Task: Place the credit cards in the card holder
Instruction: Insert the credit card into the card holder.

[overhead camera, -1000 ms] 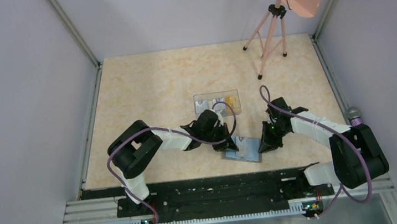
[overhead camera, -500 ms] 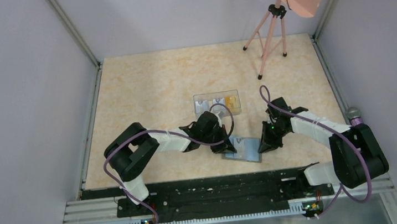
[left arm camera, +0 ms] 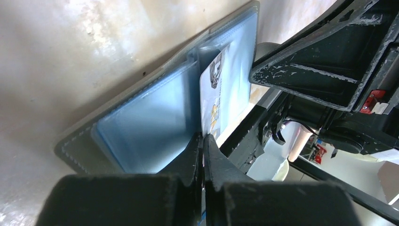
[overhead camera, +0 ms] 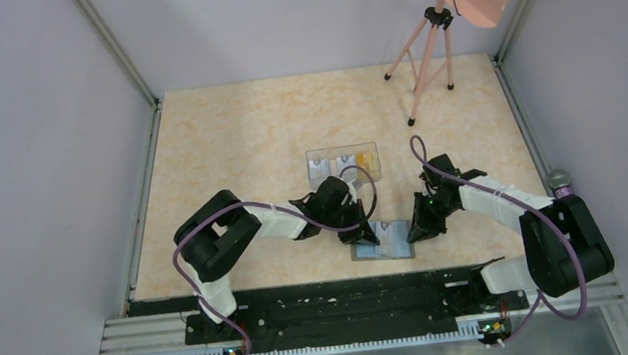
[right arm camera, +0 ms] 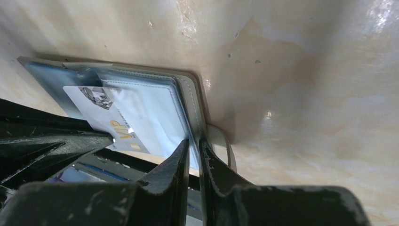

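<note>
Left wrist: card [left arm camera: 217, 94] end seemingly hidden inside holder [left arm camera: 141, 127].

The flat dark grey folding wallet [overhead camera: 385, 242], light blue inside, has turned on the pale marbled table [overhead camera: 237, 150]. A second ago it lay skewed; now its edges run nearly square with the table's near edge. The left gripper [overhead camera: 367, 233], pinching a pale grey card [left arm camera: 214, 101], has edged slightly rightward, while the left arm's elbow [overhead camera: 215, 236] swung out to the left (half a second ago) and back.
</note>
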